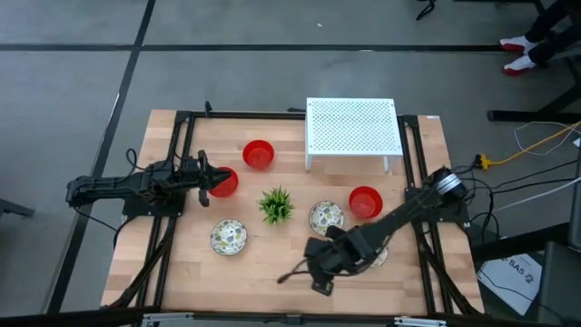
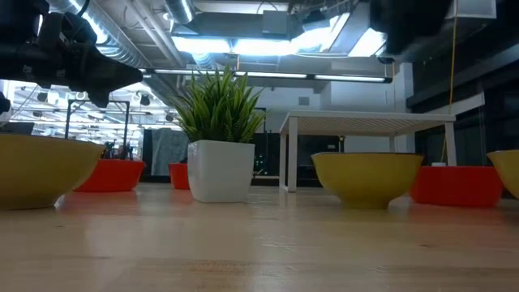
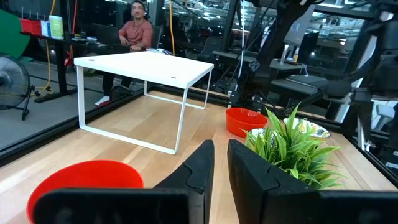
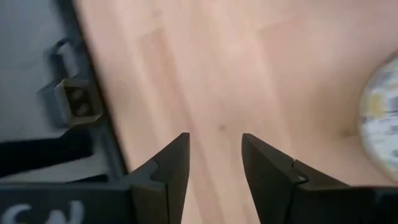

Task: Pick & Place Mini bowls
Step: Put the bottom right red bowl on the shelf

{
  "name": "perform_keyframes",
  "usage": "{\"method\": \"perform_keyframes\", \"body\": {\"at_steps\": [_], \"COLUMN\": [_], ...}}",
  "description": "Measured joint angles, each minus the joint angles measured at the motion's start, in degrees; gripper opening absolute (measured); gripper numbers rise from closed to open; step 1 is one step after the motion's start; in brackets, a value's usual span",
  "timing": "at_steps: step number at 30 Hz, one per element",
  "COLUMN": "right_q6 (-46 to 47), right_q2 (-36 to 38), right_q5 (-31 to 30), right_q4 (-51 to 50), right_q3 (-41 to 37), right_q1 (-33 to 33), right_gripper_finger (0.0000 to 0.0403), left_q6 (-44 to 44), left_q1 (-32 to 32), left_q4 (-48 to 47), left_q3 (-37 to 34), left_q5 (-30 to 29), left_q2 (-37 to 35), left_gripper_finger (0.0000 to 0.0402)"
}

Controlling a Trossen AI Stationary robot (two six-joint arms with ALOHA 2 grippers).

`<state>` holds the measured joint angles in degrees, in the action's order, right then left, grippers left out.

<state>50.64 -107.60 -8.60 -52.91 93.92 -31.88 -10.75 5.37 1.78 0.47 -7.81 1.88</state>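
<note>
Three red mini bowls and speckled cream mini bowls stand on their bases on the wooden table. My right arm partly hides a third speckled bowl. My right gripper hangs open over bare wood near the table's near edge, slanting down, with a speckled bowl off to one side. My left gripper points level beside and above the left red bowl. Only a narrow slit shows between its fingers, and nothing is in it.
A small green plant in a white pot stands mid-table between the bowls. A white perforated shelf on legs stands at the far edge. Black frame rails run along both table sides. Bare wood lies along the near edge. A person sits beyond the table.
</note>
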Motion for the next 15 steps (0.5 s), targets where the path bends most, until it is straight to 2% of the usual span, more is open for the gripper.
{"method": "perform_keyframes", "body": {"at_steps": [3, 8, 15], "right_q6": [-2.2, -10.2, -10.6], "right_q2": [-1.9, -3.0, -3.0], "right_q5": [-1.9, -2.2, -2.6], "right_q4": [-4.1, -3.8, -10.9], "right_q3": [3.8, 5.9, 5.9], "right_q1": [0.8, 1.5, 3.9], "right_gripper_finger": [0.0146, 0.0146, 0.0146], "left_q6": [0.0, 0.0, 0.0], "left_q1": [0.0, 0.0, 0.0], "left_q4": [0.0, 0.0, 0.0], "left_q3": [0.0, 0.0, 0.0], "left_q5": [0.0, 0.0, 0.0], "left_q2": [0.0, 0.0, 0.0], "left_gripper_finger": [0.0044, 0.0041, 0.0043]}}
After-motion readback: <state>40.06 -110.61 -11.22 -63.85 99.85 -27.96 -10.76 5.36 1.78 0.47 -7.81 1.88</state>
